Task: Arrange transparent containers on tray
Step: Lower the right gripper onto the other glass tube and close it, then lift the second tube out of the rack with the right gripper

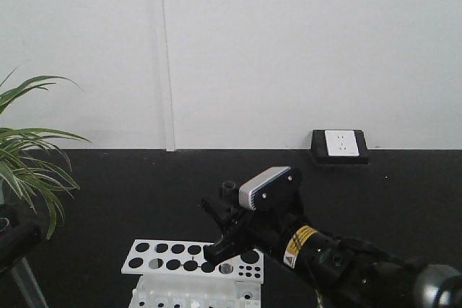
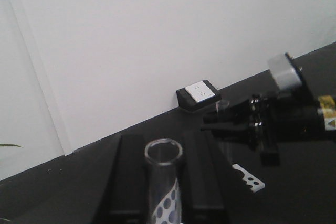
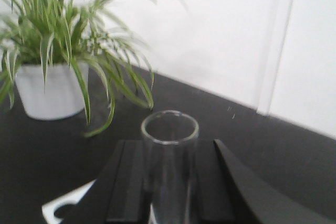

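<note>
Tubes: two in view, one per gripper. Left tube (image 2: 163,192) stands upright between the left gripper (image 2: 164,153) fingers, which are closed narrow on its sides, with the open rim up above the tips. Right tube (image 3: 169,182) sits the same way in the right gripper (image 3: 170,148), clamped, rim up.

In the front view the right arm reaches in from the desk's (image 1: 108,192) near right corner, and its gripper hangs over the far edge of the rack (image 1: 167,257), right of centre. Most rack holes look dark and free. The right tube's bottom is not in a hole. The left gripper barely shows in the front view; it seems to be at the near left, apart from the rack.

Step, by my read: right arm carrying its tube, left arm waiting its turn.

Next move calls for the rounded bottom centred over a free hole, tube kept vertical, a straight slow descent, and opening the fingers only once the rack supports it. Glass is thin, so any tilt risks a jam at the hole edge.
</note>
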Available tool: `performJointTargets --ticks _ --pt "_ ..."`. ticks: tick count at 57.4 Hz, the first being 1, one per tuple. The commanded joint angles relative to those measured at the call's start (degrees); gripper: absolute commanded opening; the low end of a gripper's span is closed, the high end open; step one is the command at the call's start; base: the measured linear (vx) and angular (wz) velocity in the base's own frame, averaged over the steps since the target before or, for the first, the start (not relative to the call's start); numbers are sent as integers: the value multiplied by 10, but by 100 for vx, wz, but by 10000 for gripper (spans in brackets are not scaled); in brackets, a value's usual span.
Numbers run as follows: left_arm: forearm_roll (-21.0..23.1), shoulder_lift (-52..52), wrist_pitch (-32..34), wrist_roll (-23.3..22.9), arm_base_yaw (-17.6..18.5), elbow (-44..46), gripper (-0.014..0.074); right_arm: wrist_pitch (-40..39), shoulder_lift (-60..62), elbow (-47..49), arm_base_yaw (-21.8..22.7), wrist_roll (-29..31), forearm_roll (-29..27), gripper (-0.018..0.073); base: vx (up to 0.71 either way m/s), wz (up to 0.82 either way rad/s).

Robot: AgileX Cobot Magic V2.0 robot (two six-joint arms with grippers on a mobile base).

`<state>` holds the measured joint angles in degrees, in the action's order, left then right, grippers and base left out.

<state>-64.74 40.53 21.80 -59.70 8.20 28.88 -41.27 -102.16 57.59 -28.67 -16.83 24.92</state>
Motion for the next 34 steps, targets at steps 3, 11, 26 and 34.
performJointTargets --ticks 3,11,26,34 --pt "23 -2 10 -10 3 14 -6 46 116 18 1 -19 10 -13 0 0" --pt "21 -2 -13 -69 3 14 -6 223 238 16 1 -89 67 -13 0 0" --pt "-12 -35 -15 -113 3 -28 -6 397 468 -113 1 -133 116 -11 0 0" --pt "-12 -70 -17 -127 3 -76 -6 404 574 -201 1 -132 116 -11 0 0"
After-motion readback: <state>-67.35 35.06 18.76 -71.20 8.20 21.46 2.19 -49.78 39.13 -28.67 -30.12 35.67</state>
